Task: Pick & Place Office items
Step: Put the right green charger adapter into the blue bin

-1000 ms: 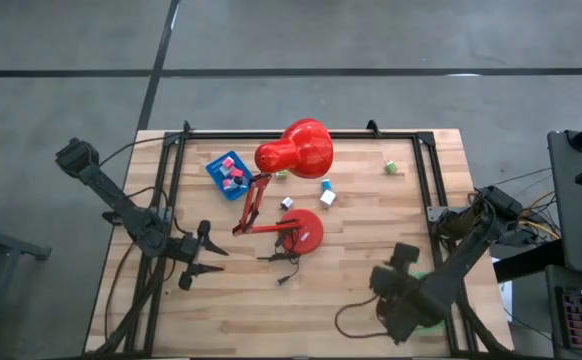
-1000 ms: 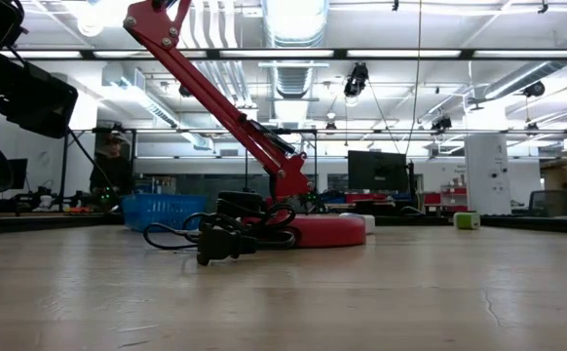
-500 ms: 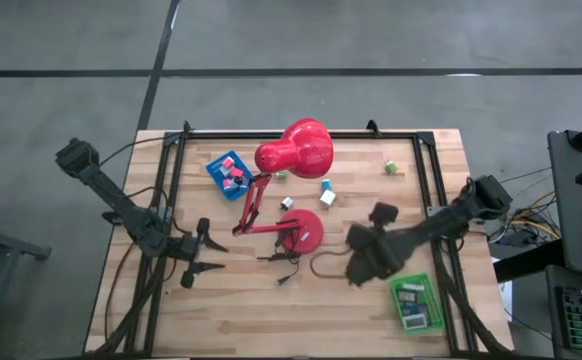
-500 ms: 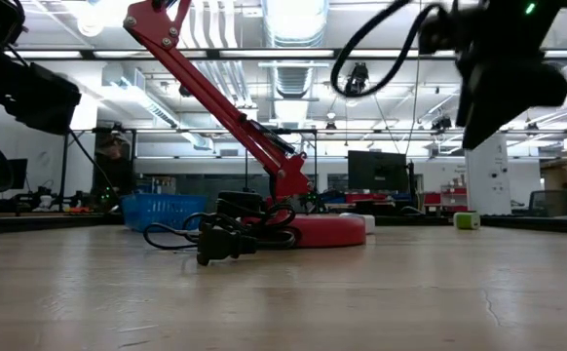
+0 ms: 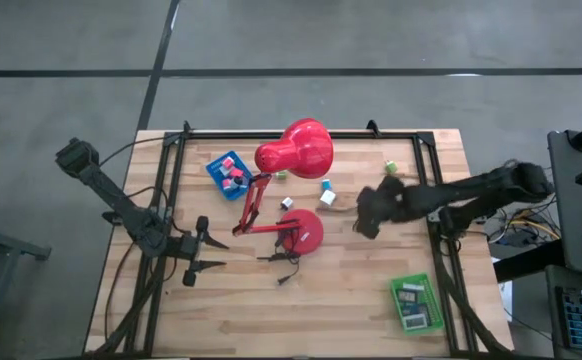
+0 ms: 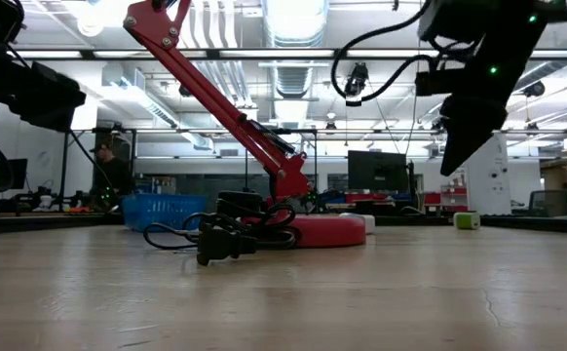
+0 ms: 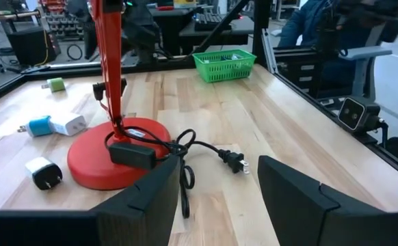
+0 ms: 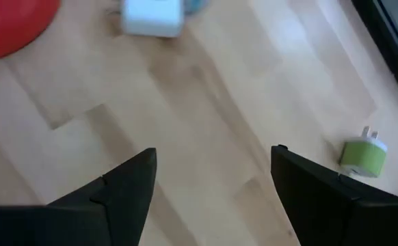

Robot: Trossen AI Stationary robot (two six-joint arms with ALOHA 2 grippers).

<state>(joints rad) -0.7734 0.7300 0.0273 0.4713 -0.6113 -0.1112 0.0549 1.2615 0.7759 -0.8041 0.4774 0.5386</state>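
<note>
The office items are small blocks. A white and a teal one (image 5: 327,193) lie on the wood just right of the red lamp's base (image 5: 302,231). A white plug block (image 5: 286,203) lies beside the base, and a green one (image 5: 392,168) lies at the far right. My right gripper (image 5: 363,215) hovers open and empty above the table, between the white-and-teal pair and the green block. Its wrist view shows the white block (image 8: 152,17) and the green plug block (image 8: 363,156). My left gripper (image 5: 216,257) is open and empty left of the lamp base, facing it (image 7: 216,171).
A blue tray (image 5: 228,172) with pink pieces stands just left of the lamp's head (image 5: 296,150). A green tray (image 5: 416,303) with pieces stands at the near right. The lamp's black cord and plug (image 7: 232,160) lie near the base. A black frame (image 5: 426,190) borders the table.
My right gripper has swung from above the green tray at the near right corner toward the far edge and the lamp, passing over the table's middle. It now hovers right of the lamp base. The green tray is uncovered.
</note>
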